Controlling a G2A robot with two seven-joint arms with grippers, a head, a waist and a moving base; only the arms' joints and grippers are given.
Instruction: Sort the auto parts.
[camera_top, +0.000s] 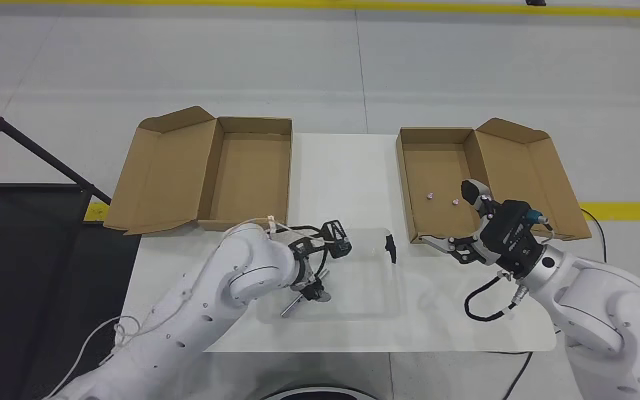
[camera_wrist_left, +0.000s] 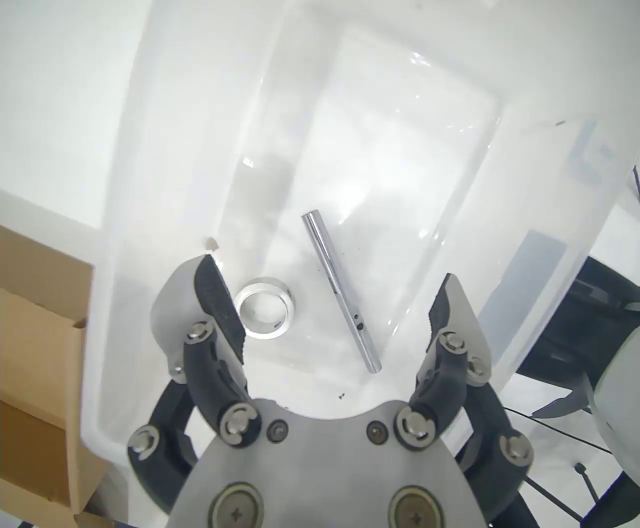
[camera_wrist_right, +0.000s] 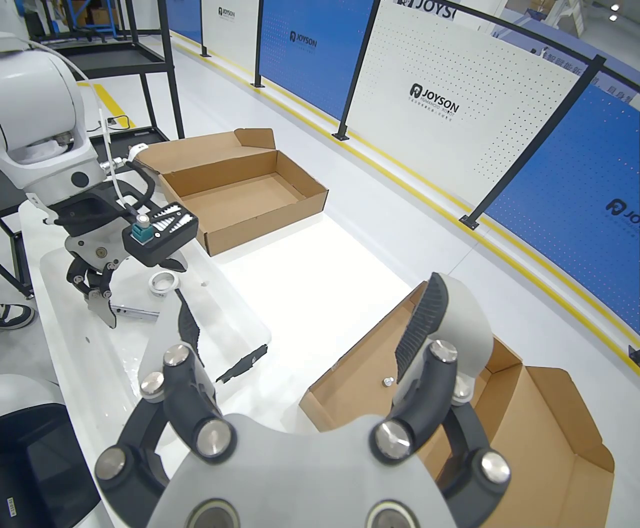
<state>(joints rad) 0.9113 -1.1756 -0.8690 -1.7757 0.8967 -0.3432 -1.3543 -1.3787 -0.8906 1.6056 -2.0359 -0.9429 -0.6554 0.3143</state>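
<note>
left gripper (camera_wrist_left: 327, 270) jaws wide, nothing held, over clear bin (camera_wrist_left: 120, 250), above steel rod (camera_wrist_left: 340, 297) and metal ring (camera_wrist_left: 265, 315); ring near rod, not touching; bin at 6 o'clock on surface (camera_top: 340, 170); right gripper (camera_wrist_right: 308, 289) jaws wide, nothing held, over near wall of right box (camera_top: 440, 180) at 2 o'clock; small parts (camera_top: 430, 196) inside; left box (camera_top: 250, 175) at 10 o'clock
</note>
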